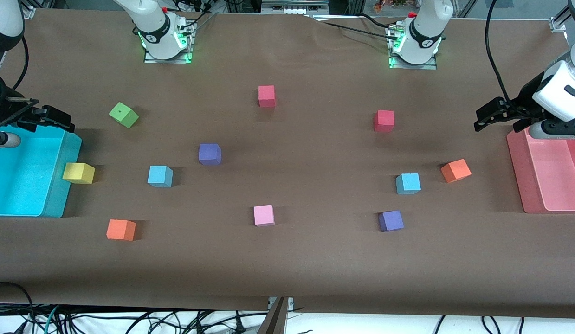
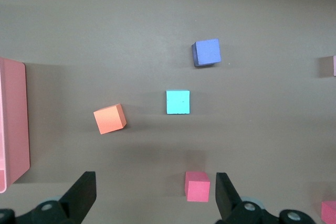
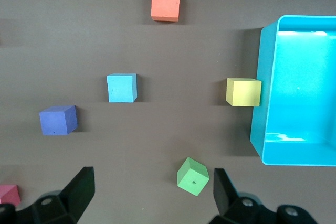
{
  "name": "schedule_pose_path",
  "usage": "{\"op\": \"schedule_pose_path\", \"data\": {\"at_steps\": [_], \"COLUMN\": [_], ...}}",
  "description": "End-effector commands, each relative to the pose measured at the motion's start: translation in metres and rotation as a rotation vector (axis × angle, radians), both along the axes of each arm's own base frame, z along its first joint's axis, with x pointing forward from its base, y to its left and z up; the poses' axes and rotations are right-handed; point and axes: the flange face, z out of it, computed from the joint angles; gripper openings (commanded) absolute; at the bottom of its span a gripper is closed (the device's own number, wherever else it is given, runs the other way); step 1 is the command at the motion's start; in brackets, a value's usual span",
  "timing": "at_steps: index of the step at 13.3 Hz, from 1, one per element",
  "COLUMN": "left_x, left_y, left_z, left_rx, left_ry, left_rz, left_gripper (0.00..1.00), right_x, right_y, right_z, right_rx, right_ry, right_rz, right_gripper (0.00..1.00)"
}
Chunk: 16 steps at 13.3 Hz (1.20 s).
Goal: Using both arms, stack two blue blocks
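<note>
Two light blue blocks lie apart on the brown table. One blue block (image 1: 160, 176) is toward the right arm's end, a little nearer to the front camera than a purple cube (image 1: 209, 154); it also shows in the right wrist view (image 3: 122, 87). The other blue block (image 1: 408, 183) is toward the left arm's end, beside an orange cube (image 1: 455, 170); it also shows in the left wrist view (image 2: 178, 102). My right gripper (image 1: 60, 119) is open and empty, up over the cyan bin's edge. My left gripper (image 1: 487, 118) is open and empty, up beside the pink bin.
A cyan bin (image 1: 64, 185) stands at the right arm's end and a pink bin (image 1: 519, 171) at the left arm's end. Scattered cubes: green (image 1: 124, 114), yellow (image 1: 78, 172), orange, orange (image 1: 121, 229), pink (image 1: 264, 215), purple (image 1: 390, 221), purple, red (image 1: 266, 96) and red (image 1: 384, 120).
</note>
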Motion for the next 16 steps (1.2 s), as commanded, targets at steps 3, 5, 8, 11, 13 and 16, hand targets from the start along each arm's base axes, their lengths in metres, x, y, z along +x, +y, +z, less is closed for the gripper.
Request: {"op": "schedule_pose_path", "data": {"at_steps": [3, 5, 8, 11, 13, 16], "left_x": [-0.001, -0.001, -0.0015, -0.0022, -0.002, -0.0023], "left_y": [0.0028, 0.0028, 0.0003, 0.0011, 0.0019, 0.0029], "left_z": [0.0096, 0.0096, 0.0105, 0.016, 0.015, 0.0147], "left_rx": [0.013, 0.014, 0.013, 0.013, 0.013, 0.015], "left_ry": [0.002, 0.002, 0.001, -0.003, 0.002, 0.005], "left_rz": [-0.011, -0.013, -0.016, -0.016, -0.015, -0.017], "left_gripper": [1.0, 1.0, 1.0, 1.0, 1.0, 1.0], "right_x": [-0.0045, -0.0045, -0.0047, -0.0054, -0.0064, -0.0061], "right_y": [-0.0003, -0.0003, -0.0003, -0.0003, -0.0002, -0.0002], "right_z": [0.0012, 0.0012, 0.0011, 0.0017, 0.001, 0.0002], "right_rx": [-0.007, -0.007, -0.007, -0.007, -0.006, -0.007], "right_ry": [0.004, 0.004, 0.005, 0.007, 0.016, 0.018], "right_rz": [0.007, 0.007, 0.007, 0.006, 0.005, 0.005], "right_gripper": [1.0, 1.0, 1.0, 1.0, 1.0, 1.0]}}
